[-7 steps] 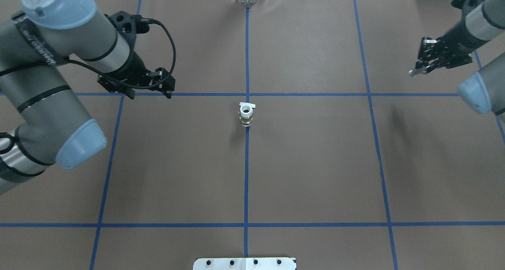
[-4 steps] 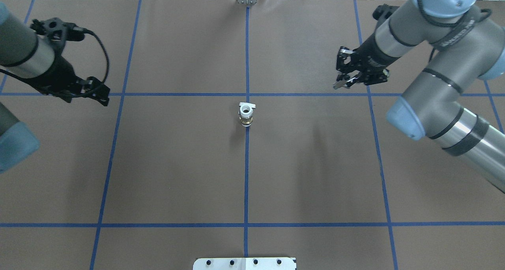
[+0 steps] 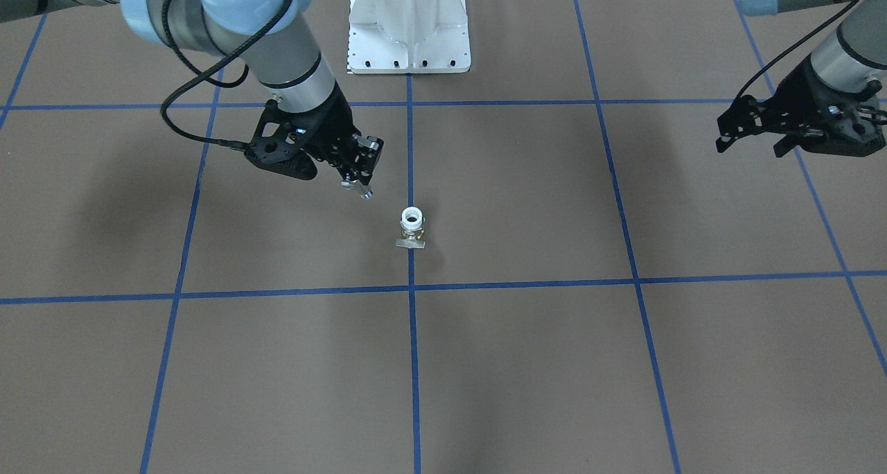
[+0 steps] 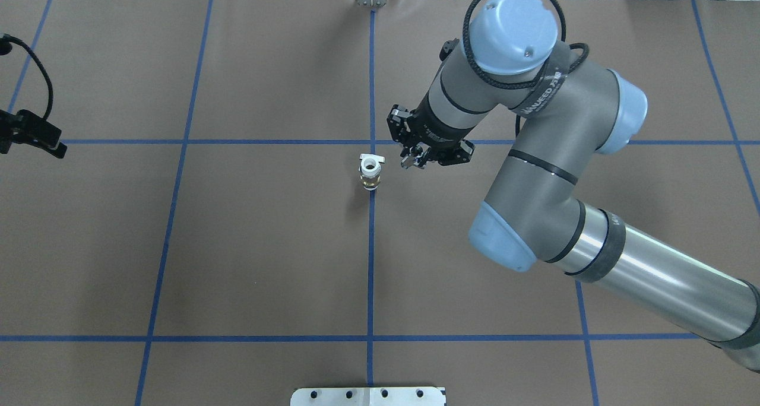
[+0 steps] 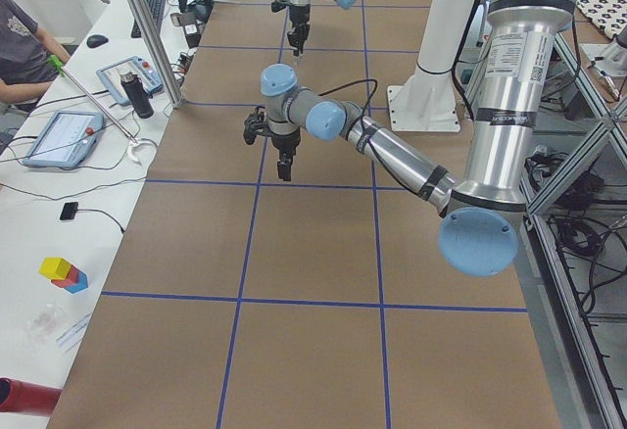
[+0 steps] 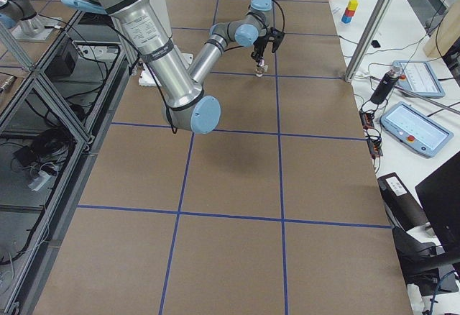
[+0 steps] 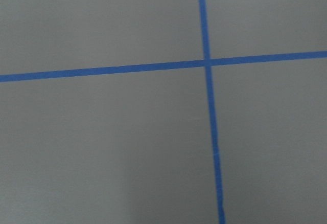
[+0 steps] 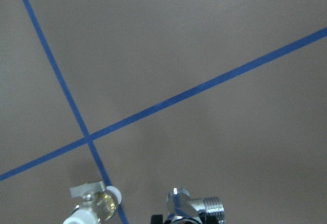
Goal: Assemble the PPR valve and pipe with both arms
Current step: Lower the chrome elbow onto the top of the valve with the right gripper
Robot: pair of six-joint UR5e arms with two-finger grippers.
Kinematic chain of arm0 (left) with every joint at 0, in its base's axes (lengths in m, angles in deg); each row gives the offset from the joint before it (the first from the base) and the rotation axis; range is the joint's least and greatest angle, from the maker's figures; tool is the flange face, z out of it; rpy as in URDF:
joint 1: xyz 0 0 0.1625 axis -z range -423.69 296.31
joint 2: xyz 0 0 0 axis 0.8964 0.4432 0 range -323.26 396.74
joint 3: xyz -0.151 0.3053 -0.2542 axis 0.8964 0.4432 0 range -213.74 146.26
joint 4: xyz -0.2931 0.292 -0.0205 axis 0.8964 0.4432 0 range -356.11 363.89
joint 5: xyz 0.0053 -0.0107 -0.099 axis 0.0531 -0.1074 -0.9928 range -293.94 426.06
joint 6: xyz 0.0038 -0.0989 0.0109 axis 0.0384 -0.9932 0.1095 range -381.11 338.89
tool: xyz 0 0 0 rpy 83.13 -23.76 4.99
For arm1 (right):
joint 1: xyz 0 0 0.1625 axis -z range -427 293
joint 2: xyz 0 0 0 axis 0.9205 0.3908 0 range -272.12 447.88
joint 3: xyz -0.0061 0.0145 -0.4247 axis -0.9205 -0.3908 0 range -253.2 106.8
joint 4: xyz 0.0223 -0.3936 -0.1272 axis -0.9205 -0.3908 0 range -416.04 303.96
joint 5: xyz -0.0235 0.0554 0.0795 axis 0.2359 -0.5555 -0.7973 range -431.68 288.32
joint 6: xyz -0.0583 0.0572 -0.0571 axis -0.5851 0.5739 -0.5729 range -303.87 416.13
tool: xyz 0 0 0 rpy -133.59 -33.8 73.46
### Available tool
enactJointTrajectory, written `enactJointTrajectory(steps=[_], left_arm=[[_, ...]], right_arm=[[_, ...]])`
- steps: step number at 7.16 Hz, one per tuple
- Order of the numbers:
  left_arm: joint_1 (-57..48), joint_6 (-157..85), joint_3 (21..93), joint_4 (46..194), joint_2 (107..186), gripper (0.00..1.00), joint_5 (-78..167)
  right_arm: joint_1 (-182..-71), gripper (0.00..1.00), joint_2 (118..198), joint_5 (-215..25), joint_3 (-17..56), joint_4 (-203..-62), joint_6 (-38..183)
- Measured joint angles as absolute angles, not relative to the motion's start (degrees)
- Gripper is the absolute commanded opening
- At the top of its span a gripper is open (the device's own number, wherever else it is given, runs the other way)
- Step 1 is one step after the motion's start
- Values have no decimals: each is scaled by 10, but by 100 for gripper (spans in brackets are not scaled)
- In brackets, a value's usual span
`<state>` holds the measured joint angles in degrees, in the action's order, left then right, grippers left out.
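— Brown table cover, gridded with blue tape lines. Where is the PPR valve?
— It stands upright on the middle tape line, just on the robot's side of a crossing. Its white collar is on top and its flat lever is on the side away from the robot. Nothing touches it.
— And the pipe?
— The right gripper has it, with its 2 fingers closed on it. It hangs above the table, near the valve, on the robot's right. The right wrist view shows its shiny body and a threaded end.
— What about the left gripper?
— It is out over the table's left side, well apart from the valve. Its jaws stand apart with nothing between them. The left wrist camera sees only bare cover and 1 tape crossing.
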<state>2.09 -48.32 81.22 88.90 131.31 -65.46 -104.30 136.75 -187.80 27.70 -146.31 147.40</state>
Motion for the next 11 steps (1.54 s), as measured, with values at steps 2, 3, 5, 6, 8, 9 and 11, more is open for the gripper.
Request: enactJointTrajectory(steps=[2,3,5,6,8,9,11], left_arm=[[36,-449,808,889,1302,100,-656],[37,-446,807,889,1301,100,-656],[37,-448,806,888,1301,100,-656],[37,-449,807,888,1301,100,-655],[37,-448,810,889,1301,100,-655],[37,-448,811,889,1302,100,-655],[37,-448,811,890,1302,100,-655]], right_arm=[[-1021,0,1324,-1864,235,-1469,1478],[-1018,0,1304,-1862,210,-1470,1478],[-1017,0,1291,-1846,191,-1471,1475],[-1016,0,1290,-1841,187,-1471,1475],[-1018,0,1289,-1839,179,-1471,1477],[-1019,0,1283,-1838,174,-1477,1478],[-1019,0,1261,-1838,158,-1503,1475]])
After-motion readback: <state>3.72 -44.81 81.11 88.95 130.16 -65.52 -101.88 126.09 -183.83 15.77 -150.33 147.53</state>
